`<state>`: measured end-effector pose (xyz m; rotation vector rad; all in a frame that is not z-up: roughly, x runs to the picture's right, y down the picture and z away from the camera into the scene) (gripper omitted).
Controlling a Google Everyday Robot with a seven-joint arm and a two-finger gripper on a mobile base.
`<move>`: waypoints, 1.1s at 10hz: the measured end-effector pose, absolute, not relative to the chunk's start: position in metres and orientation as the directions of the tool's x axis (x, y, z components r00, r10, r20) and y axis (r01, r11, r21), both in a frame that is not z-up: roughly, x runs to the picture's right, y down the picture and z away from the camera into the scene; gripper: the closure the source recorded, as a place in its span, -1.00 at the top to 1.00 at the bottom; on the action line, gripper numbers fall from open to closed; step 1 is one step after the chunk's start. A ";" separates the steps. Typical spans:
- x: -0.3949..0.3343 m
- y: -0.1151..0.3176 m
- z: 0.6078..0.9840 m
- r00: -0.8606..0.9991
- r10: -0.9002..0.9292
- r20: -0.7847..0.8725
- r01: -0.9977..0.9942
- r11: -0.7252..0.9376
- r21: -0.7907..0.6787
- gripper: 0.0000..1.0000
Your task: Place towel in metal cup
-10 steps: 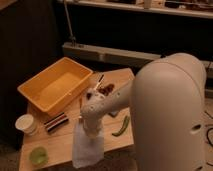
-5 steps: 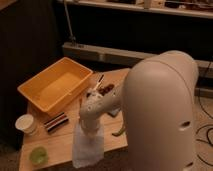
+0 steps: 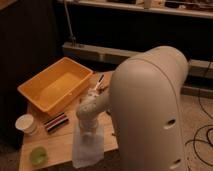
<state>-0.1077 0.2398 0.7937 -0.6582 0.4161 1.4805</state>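
Note:
The towel [image 3: 87, 148] is a pale bluish-white cloth that hangs limp from my gripper [image 3: 89, 129] over the front part of the wooden table [image 3: 56, 146]. The gripper is at the end of my white arm [image 3: 145, 110], pointing down, and is shut on the towel's top edge. The towel's lower end reaches the table's front edge. The metal cup is not in view; the arm's large shell hides the right side of the table.
A yellow plastic bin [image 3: 55, 89] stands at the back left of the table. A white paper cup [image 3: 26, 123] and a translucent green cup [image 3: 38, 155] stand at the left front. A dark striped flat object [image 3: 56, 121] lies between bin and towel. Small items [image 3: 100, 82] lie behind the gripper.
The arm's shell has swung left and now covers the table's right side, hiding a green object seen there before. The gripper and hanging towel stay in about the same spot.

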 end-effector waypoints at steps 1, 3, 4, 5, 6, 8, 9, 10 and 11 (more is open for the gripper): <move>-0.109 0.241 0.794 0.071 0.775 -0.627 -0.988 -0.032 -0.151 0.60; -0.111 0.244 0.795 0.080 0.782 -0.619 -0.987 -0.025 -0.159 0.60; -0.112 0.245 0.796 0.084 0.784 -0.615 -0.986 -0.023 -0.163 0.60; -0.113 0.246 0.796 0.087 0.785 -0.613 -0.986 -0.020 -0.166 0.60; -0.114 0.248 0.796 0.090 0.786 -0.611 -0.986 -0.017 -0.167 0.60; -0.117 0.251 0.797 0.096 0.788 -0.608 -0.987 -0.005 -0.163 0.60; -0.120 0.253 0.797 0.101 0.789 -0.606 -0.987 0.003 -0.161 0.60; -0.121 0.255 0.798 0.105 0.789 -0.605 -0.987 0.010 -0.158 0.60; -0.122 0.257 0.798 0.107 0.788 -0.607 -0.988 0.014 -0.156 0.55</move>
